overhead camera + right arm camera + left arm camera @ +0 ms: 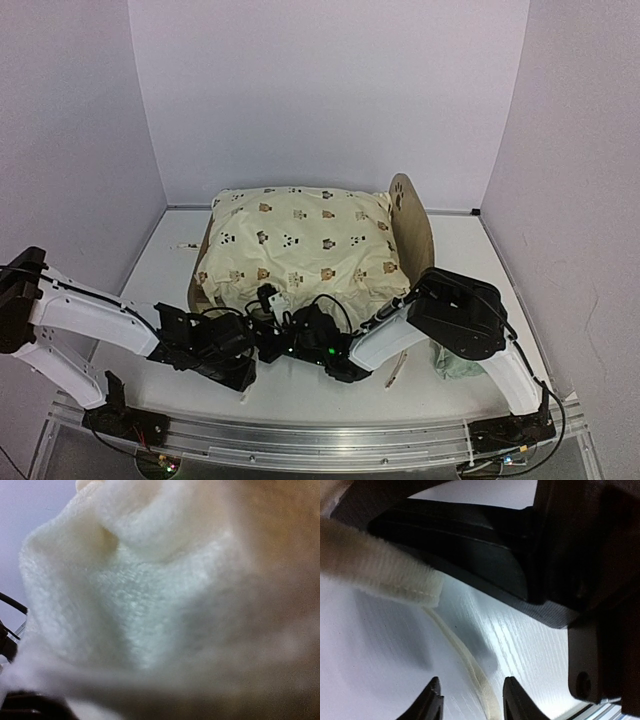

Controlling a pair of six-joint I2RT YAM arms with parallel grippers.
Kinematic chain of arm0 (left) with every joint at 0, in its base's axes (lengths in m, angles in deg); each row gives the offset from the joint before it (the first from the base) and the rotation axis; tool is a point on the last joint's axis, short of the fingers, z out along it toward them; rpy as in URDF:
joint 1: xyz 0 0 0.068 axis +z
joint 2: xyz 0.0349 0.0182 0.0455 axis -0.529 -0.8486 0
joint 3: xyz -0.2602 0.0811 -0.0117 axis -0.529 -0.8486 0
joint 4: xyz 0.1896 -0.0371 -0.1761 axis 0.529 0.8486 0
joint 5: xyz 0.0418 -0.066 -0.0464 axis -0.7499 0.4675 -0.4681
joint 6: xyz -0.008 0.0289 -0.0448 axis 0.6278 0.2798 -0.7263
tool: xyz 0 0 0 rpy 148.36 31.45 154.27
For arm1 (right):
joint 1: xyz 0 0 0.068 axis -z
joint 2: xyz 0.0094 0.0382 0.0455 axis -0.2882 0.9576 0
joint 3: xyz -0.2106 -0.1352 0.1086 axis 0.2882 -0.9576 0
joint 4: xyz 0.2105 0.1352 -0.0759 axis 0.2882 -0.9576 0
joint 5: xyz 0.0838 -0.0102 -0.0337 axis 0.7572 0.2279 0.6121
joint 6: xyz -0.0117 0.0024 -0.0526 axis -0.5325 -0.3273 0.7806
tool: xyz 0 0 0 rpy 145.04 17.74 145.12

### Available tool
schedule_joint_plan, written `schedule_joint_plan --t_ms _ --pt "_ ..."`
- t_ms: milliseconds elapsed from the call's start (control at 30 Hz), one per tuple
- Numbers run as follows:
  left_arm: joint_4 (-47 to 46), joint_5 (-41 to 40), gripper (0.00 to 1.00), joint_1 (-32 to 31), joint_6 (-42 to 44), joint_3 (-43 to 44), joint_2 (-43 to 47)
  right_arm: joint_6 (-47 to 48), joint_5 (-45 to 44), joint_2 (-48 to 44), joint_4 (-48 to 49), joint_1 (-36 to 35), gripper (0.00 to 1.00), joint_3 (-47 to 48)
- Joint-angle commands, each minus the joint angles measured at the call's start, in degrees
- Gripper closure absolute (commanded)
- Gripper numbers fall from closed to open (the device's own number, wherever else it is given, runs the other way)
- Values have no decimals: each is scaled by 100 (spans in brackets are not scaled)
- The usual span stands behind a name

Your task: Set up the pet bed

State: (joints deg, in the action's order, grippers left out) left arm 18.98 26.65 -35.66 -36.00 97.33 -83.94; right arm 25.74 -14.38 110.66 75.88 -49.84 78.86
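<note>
Bed: light wood, arched headboard with paw cutout, covered by bear-print cushion.
Left claw: apart over a tie.
Right claw: together, against cushion.

Top view: soft, even overhead light; walls tinted violet; pet bed sharp, faint shadows under the arms on the table. Left wrist view: bright table glare, blurred dark housing (tie casts a soft shadow). Right wrist view: cushion partly out of focus.
</note>
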Motion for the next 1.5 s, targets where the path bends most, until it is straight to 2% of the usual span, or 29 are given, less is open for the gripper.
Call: schedule_joint_plan --t_ms 0,167,233,333,367,533,733,900,1200,1467 --pt "-599 108 66 -75 -76 -184 -110 -109 -234 -129 181 32 100 -88" --pt "-1076 247 71 -85 -52 -298 -324 -119 -239 -190 132 7 100 -144" --pt "-1247 270 79 -106 -65 -367 -429 -111 -254 -221 88 -19 100 -180" --pt "-1454 217 98 -141 -139 -484 -520 -88 -329 -241 74 -80 100 -239" --pt "-1424 117 100 -159 -192 -499 -503 -86 -352 -247 74 -92 100 -261" --pt "-887 -349 100 -178 -351 -513 -25 -125 -485 -355 65 -109 100 -463" --pt "482 -1219 100 -174 -672 -202 627 -151 -568 -523 55 -138 100 -775" --pt "1257 -1675 100 -171 -972 203 855 -105 -683 -672 48 -169 100 -1062" --pt "1944 -2270 100 -57 -1260 655 1037 -106 -808 -819 56 -176 100 -1430" --pt "2174 -2427 100 354 -1017 942 1165 -142 -819 -925 56 -183 100 -1631"
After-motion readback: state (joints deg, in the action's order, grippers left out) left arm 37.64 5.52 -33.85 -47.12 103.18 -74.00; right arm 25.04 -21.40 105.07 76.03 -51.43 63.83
